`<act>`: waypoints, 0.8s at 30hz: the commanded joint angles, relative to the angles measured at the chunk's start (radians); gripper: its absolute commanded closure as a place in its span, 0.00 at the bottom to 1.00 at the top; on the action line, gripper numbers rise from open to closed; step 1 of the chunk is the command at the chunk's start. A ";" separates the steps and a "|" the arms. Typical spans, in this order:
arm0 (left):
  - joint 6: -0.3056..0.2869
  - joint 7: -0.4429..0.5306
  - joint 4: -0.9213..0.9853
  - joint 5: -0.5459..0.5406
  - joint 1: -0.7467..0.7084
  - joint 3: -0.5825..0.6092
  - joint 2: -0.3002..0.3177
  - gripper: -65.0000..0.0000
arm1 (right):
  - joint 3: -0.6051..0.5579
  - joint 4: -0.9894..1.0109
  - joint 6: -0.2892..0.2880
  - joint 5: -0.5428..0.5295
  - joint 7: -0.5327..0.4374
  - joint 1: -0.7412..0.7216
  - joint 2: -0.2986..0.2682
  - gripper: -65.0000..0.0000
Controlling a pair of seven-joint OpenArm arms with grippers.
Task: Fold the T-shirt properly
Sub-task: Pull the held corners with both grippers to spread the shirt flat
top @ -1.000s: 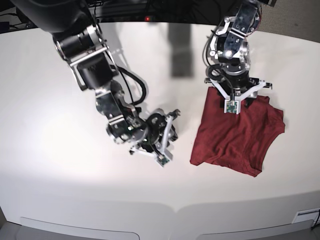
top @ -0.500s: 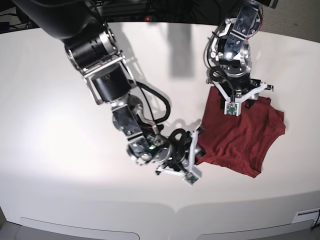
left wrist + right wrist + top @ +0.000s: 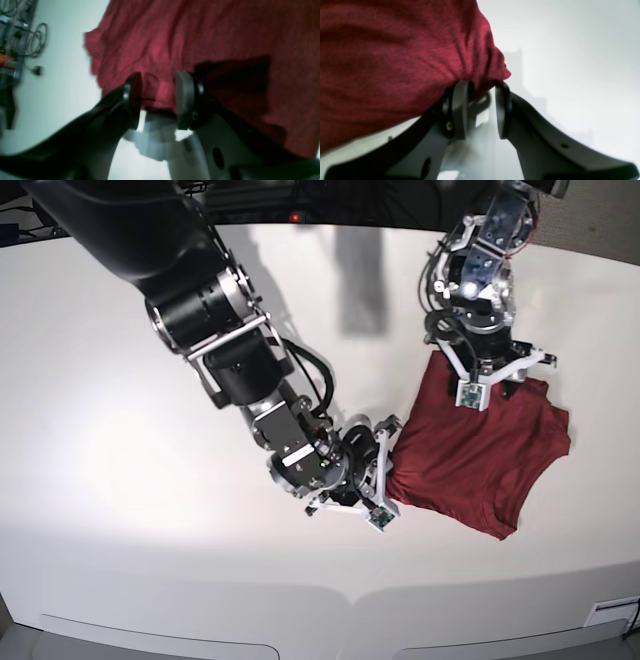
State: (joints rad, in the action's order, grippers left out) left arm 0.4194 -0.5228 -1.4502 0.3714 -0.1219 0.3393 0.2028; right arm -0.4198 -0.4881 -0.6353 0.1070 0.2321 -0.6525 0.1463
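Maroon T-shirt (image 3: 480, 445) bunched on white surface (image 3: 120, 480) at 3 o'clock; right gripper (image 3: 480, 110) jaws apart against its 8 o'clock corner, left gripper (image 3: 157, 100) jaws apart astride 12 o'clock hem; pinch step in hand, next calls for closing both.

**Q:** What lies under me in the base view?

**A:** A white table (image 3: 120, 480), matt and curved along its near edge, with a seam in the front panel. A dark, blurred shadow (image 3: 362, 290) falls on its far part.

**Q:** And beyond the table?

**A:** A small red light (image 3: 294, 217) glows in the dark strip at the back, and a white fitting (image 3: 612, 613) sits low at the near right corner. In my left wrist view, looped cables (image 3: 37, 42) and a dark plug (image 3: 37, 70) lie past the table's edge, blurred.
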 commanded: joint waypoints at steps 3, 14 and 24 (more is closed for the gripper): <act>0.015 0.033 -0.013 0.021 0.006 -0.004 0.042 0.67 | 0.000 -0.037 -0.033 -0.013 0.021 0.002 -0.032 0.71; 0.014 0.109 -0.013 0.009 0.034 -0.004 0.142 0.67 | -0.028 -0.331 -0.063 -0.186 0.219 0.201 -0.165 0.71; -0.014 0.099 -0.013 -0.038 0.085 -0.004 0.141 0.67 | -0.140 -0.589 -0.063 -0.328 0.142 0.344 -0.280 0.71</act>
State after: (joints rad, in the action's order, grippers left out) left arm 0.3893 -0.4450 -1.4471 0.3172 -0.0547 0.3412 0.3374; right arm -0.5625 -1.0641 -0.6903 -0.2306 0.3496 -0.2810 -0.1417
